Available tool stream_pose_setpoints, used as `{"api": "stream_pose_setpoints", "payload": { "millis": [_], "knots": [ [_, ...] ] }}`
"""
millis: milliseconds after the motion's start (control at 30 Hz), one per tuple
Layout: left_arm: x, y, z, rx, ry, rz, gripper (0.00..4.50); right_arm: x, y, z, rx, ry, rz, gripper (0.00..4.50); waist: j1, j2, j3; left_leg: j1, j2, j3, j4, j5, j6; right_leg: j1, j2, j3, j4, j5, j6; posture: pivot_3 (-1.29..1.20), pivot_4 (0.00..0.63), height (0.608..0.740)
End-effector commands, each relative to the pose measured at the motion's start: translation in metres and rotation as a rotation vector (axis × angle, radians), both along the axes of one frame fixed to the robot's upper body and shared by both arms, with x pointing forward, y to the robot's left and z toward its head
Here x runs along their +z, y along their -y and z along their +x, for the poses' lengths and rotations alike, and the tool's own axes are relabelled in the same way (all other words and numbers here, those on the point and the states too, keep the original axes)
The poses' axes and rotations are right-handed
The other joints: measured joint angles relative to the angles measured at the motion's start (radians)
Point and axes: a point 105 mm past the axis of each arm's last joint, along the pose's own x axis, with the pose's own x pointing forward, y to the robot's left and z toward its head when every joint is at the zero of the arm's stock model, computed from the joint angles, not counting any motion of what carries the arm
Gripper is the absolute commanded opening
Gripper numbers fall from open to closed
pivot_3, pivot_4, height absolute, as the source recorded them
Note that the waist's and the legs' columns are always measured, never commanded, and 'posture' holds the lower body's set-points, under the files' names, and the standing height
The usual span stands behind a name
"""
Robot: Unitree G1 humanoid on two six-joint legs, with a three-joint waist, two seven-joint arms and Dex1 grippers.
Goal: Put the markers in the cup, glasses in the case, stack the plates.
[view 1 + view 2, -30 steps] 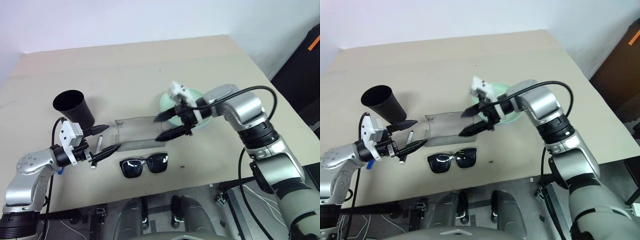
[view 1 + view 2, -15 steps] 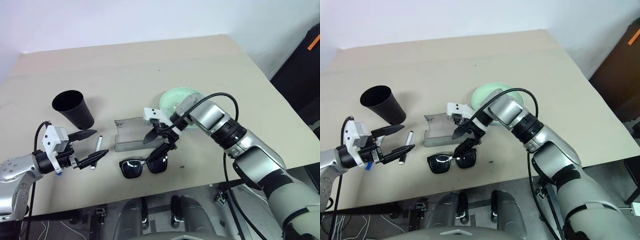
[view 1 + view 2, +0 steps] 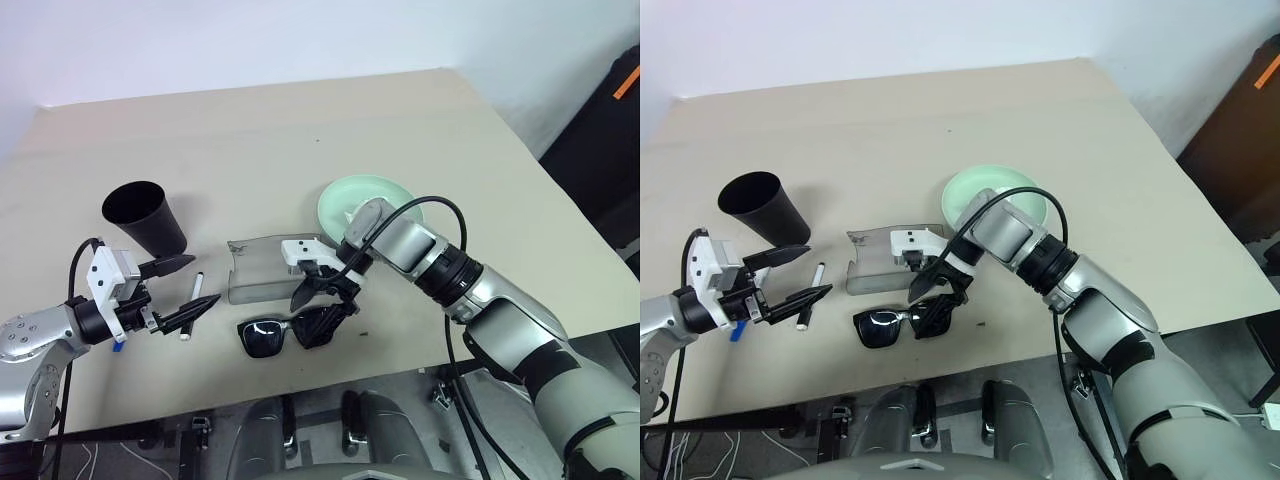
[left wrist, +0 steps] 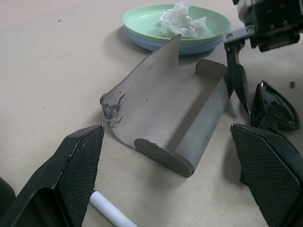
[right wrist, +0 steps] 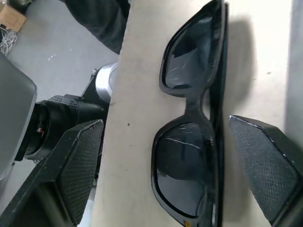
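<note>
Under the spread right gripper [image 3: 318,312]: one pair of glasses [image 3: 287,333], long axis across its fingers. Left gripper [image 3: 183,292] also spread; one marker [image 3: 192,305] on the table below its tips.

A broad beige counter [image 3: 400,130] is spread beneath and beyond the right claw [image 3: 318,312], its surface matte and evenly lit, with a few small dark specks. Behind its far edge a plain white wall [image 3: 250,40] is seen. Past the counter's right corner, well apart from that claw, a dark piece of furniture [image 3: 600,140] with an orange mark stands. Grey floor [image 5: 61,42] is glimpsed below the near edge.
</note>
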Motion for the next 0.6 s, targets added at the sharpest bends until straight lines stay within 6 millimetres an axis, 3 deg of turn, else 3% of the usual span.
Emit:
{"api": "stream_pose_setpoints", "payload": {
  "millis": [33,133,433,533,600],
  "knots": [
    [0.006,0.006,-0.002,-0.025,0.030,0.001,4.50,0.000,-0.007,-0.005,0.031,0.022,0.005,3.88,0.000,0.000,0.000,0.000,0.000,0.000,0.000,0.000,0.000,0.000,0.000,0.000,0.000,0.000,0.000,0.00,0.150,0.740],
    [0.005,0.006,-0.002,-0.026,0.028,0.002,4.50,-0.001,-0.008,-0.006,0.033,0.019,0.004,2.87,0.000,0.000,0.000,0.000,0.000,0.000,0.000,0.000,0.000,0.000,0.000,0.000,0.000,0.000,0.000,0.00,0.150,0.740],
    [0.001,0.009,-0.006,-0.022,0.023,-0.005,4.50,-0.004,-0.018,-0.009,0.028,0.011,0.004,2.87,-0.001,0.000,0.000,-0.001,0.000,0.000,-0.002,0.000,0.000,-0.001,0.000,0.000,-0.002,0.000,0.000,0.00,0.150,0.740],
    [-0.001,0.010,-0.006,-0.020,0.020,-0.009,4.50,0.001,-0.018,-0.007,0.026,0.012,0.013,2.29,0.000,0.000,0.000,-0.001,0.000,0.000,-0.002,0.000,0.000,-0.001,0.000,0.000,-0.003,0.000,0.000,0.00,0.150,0.740],
    [-0.001,0.010,-0.006,-0.019,0.020,-0.009,4.50,0.003,-0.018,-0.005,0.024,0.015,0.017,1.66,-0.001,0.000,0.000,-0.001,0.000,0.000,-0.002,0.000,0.000,-0.001,0.000,0.000,-0.004,0.000,-0.001,0.00,0.150,0.740]
  ]
}}
